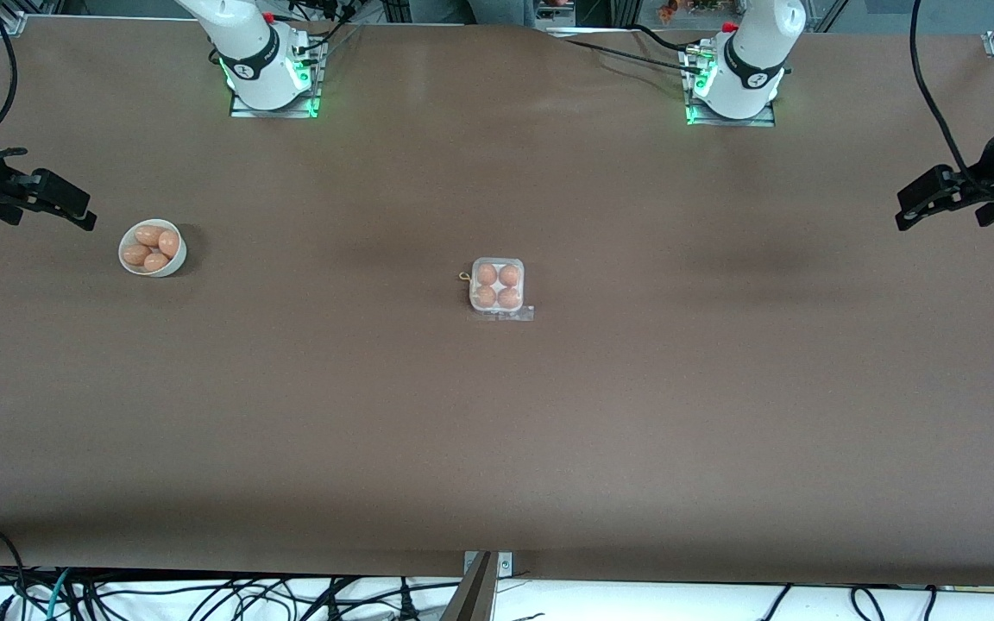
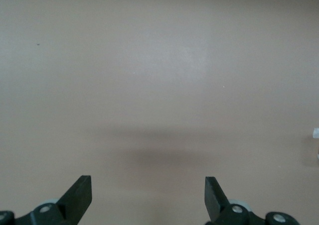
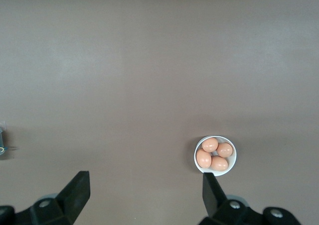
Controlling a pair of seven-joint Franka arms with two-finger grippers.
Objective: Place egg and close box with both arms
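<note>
Plainly, box [image 1: 498, 286]: mid-table, four eggs inside; lid state hard to tell.
Bowl [image 1: 153, 248]: toward my right arm's end, holding eggs.
My left gripper [image 2: 148, 195]: spread wide, empty, over bare table.
My right gripper [image 3: 145, 195]: spread wide, empty, well above bowl.

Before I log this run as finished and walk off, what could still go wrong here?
The egg carton holds four eggs, but its lid's front flap lies on the table, so it may not be latched. The bowl of four eggs sits well below the open right hand; a sweep lower down could tip it. The open left hand waits over bare table.
</note>
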